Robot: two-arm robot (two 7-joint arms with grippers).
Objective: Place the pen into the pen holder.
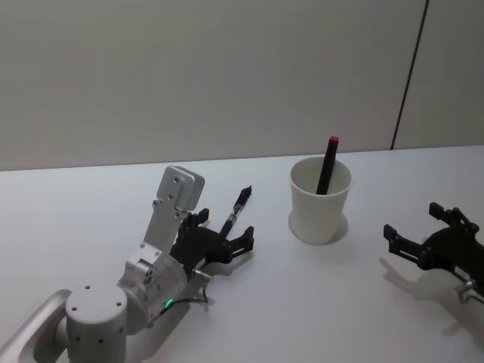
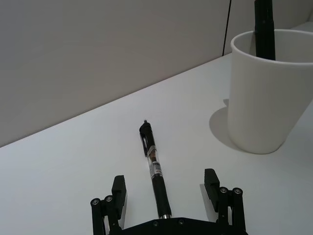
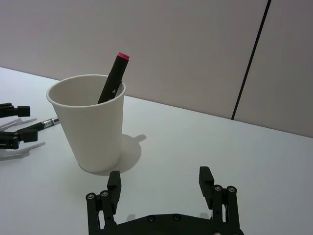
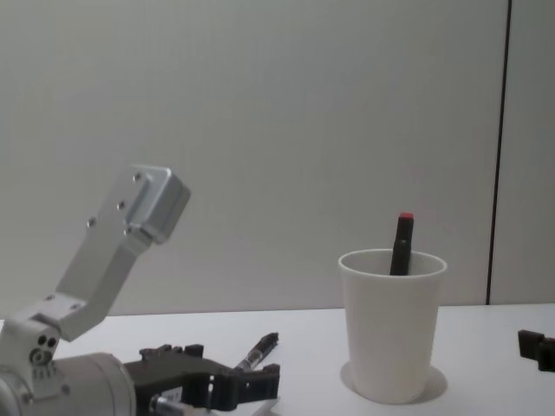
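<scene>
pen (image 2: pixel 149 148): left of pen holder (image 1: pixel 320 206), lengthwise between jaws, seemingly untouched | left gripper (image 2: pixel 165 179): jaws apart, nearer | right gripper (image 3: pixel 160 175): jaws apart, right of pen holder

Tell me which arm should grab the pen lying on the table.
Left. The left gripper is open, straddling the pen on the table, so it likely only needs to close. The right gripper, also open, sits across the paper cup from it.

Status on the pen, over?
Left claw open, straddling pen on table. Right claw open, parked right of pen holder. Red-capped marker inside it.
</scene>
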